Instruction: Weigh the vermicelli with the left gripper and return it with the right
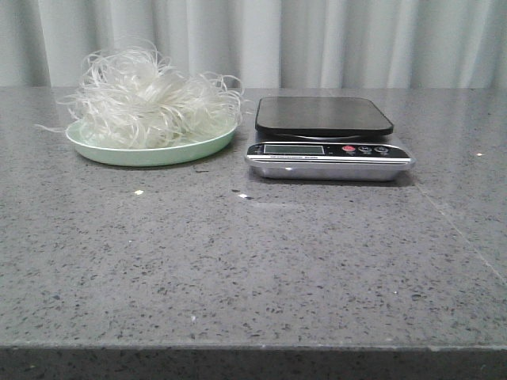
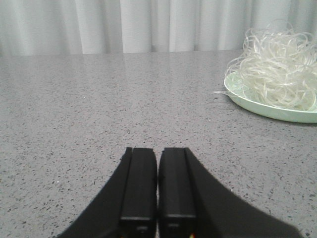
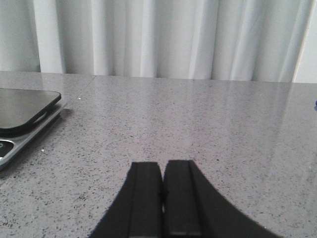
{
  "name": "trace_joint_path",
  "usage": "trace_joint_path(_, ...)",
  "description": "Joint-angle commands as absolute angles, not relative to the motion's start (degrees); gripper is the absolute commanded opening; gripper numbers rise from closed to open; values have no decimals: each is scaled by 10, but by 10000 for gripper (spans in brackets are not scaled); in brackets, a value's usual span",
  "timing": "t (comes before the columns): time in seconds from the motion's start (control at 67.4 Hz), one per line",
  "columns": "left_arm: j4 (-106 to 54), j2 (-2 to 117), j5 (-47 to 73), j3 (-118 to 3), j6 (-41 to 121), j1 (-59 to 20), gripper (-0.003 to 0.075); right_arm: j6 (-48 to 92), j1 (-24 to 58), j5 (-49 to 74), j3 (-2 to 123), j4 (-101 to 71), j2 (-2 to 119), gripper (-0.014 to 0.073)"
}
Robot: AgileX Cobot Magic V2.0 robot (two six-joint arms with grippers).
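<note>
The vermicelli point(image 1: 150, 99) is a fluffy white nest lying on a pale green plate point(image 1: 150, 150) at the far left of the table. It also shows in the left wrist view point(image 2: 277, 74) on the plate point(image 2: 262, 106). A digital scale point(image 1: 326, 134) with a black platform stands to the right of the plate, its platform bare; its corner shows in the right wrist view point(image 3: 22, 116). My left gripper point(image 2: 158, 151) is shut and empty, low over the table, well short of the plate. My right gripper point(image 3: 163, 164) is shut and empty, away from the scale. Neither gripper shows in the front view.
The grey speckled stone table point(image 1: 253, 261) reaches to its front edge near the camera. White curtains point(image 1: 317, 39) hang behind it. A few small crumbs point(image 1: 139, 191) lie in front of the plate.
</note>
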State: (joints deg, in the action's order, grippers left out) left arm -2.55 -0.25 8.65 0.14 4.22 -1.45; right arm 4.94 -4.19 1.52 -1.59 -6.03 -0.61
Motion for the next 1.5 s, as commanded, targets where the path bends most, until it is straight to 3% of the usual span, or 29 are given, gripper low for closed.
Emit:
trace_joint_path(0.0, -30, -14, 41, 6, 39, -15, 137, 54, -44, -27, -11, -57, -15, 150)
trace_joint_path(1.068, -30, -14, 21, 6, 39, -15, 137, 54, -44, -34, -11, -57, -15, 150)
trace_joint_path(1.394, -31, -12, -183, -1, 39, -15, 137, 54, -44, -39, -11, -57, -15, 150)
trace_joint_path(1.483, -31, -8, -166, -43, 39, -15, 137, 54, -44, -35, -11, -57, -15, 150)
